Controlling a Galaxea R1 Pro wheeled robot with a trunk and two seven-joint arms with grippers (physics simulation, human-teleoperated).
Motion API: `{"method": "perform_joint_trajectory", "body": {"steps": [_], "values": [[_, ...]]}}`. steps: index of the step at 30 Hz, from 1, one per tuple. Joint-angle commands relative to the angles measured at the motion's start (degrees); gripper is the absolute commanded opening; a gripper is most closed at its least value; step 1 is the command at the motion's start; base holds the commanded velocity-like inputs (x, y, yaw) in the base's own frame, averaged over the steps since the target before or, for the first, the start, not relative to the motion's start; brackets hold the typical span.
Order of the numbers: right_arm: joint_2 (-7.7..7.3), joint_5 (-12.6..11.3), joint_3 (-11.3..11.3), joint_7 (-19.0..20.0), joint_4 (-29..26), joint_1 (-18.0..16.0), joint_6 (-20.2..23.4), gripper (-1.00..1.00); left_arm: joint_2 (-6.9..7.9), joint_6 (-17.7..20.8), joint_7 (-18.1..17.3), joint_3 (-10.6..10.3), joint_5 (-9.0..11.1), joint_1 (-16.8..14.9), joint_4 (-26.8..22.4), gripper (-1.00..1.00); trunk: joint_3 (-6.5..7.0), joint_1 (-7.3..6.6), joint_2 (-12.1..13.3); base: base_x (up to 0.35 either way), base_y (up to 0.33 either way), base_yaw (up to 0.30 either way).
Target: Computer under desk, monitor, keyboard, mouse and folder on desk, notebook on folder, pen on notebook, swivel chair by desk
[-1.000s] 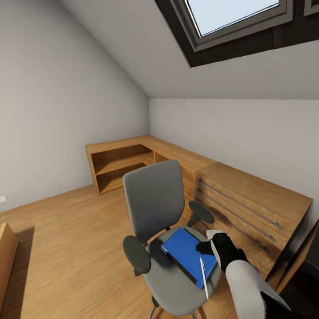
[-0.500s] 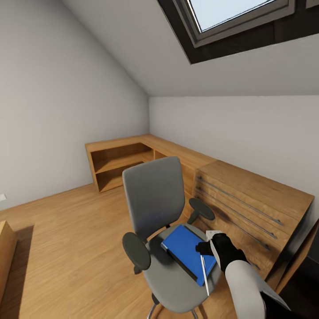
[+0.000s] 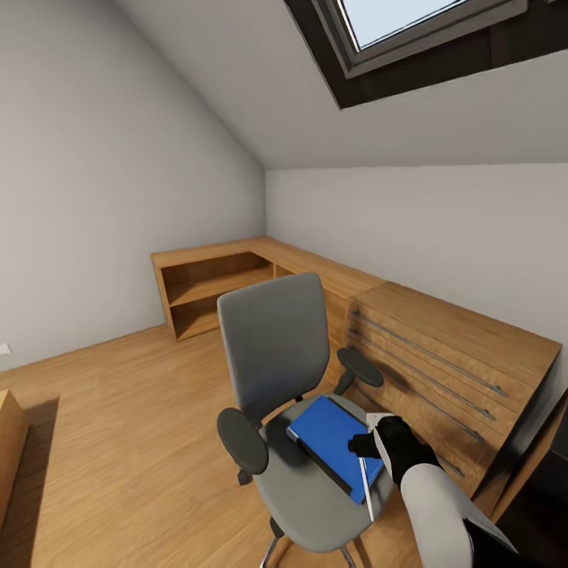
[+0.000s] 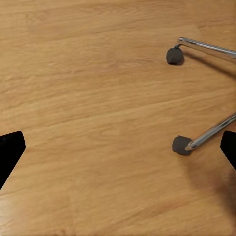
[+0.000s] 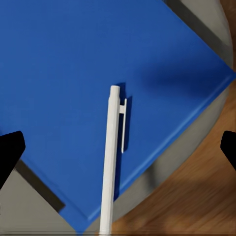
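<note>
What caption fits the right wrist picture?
White pen lying on the blue folder atop the grey swivel chair seat.

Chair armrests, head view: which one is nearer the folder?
The far armrest, on the drawer-chest side; the blue folder lies toward it, away from the near armrest.

Left gripper fingers wide apart over wood floor; swivel chair chrome legs w/ two casters nearby.

The head camera now sits tilted slightly lower and closer than a second ago, so the skylight shows less. The swivel chair and blue folder appear a little higher in the head view.
</note>
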Motion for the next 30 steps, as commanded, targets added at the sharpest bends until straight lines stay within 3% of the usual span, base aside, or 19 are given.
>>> {"method": "perform_joint_trajectory", "body": {"steps": [1, 14, 30], "values": [[0.07, 0.6, -0.5, 0.5, -0.1, 0.0, 0.4, 1.0, -0.02, -0.1, -0.4, 0.1, 0.5, 0.0, 0.0, 1.0, -0.06, 0.0, 0.0, 0.0, 0.0, 0.0], [0.15, 0.6, -3.2, 0.4, 0.0, 0.0, 4.4, 1.0, -0.02, -0.1, -0.4, 0.1, 0.5, 0.0, 0.0, 1.0, -0.06, 0.0, 0.0, 0.0, 0.0, 0.0], [0.18, 0.6, -3.7, 0.4, 0.0, 0.0, 5.6, 1.0, -0.02, -0.1, -0.4, 0.1, 0.5, 0.0, 0.0, 1.0, -0.06, 0.0, 0.0, 0.0, 0.0, 0.0]]}}
